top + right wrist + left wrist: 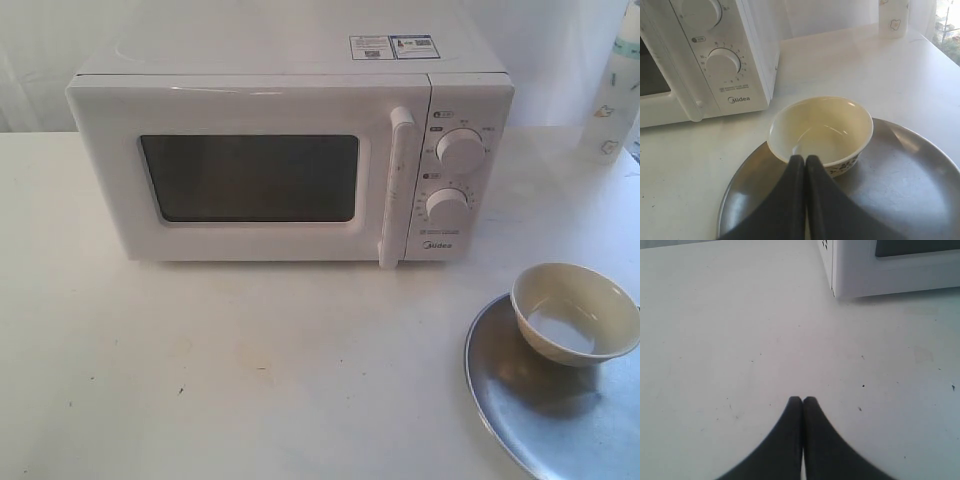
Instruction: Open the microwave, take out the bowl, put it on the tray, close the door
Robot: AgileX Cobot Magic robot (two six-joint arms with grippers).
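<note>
While open room is stretching across the white surface [250,370] ahead of the microwave [270,50], the bowl [575,312] is sitting on the tray [545,425].
The microwave's door [250,105] is sitting shut, its bar handle beside the two dials. To the right, the tray is lying partly cut off by the exterior view's edge. It is carrying the bowl upright on its side nearer the microwave. A pale bottle [618,90] is standing behind, cropped. The left end effector [802,401] and right end effector [805,159] are both pressing their fingers together, gripping nothing.

Left tool [802,399], right tool [805,157], both matte black, smooth, curved, tapering
</note>
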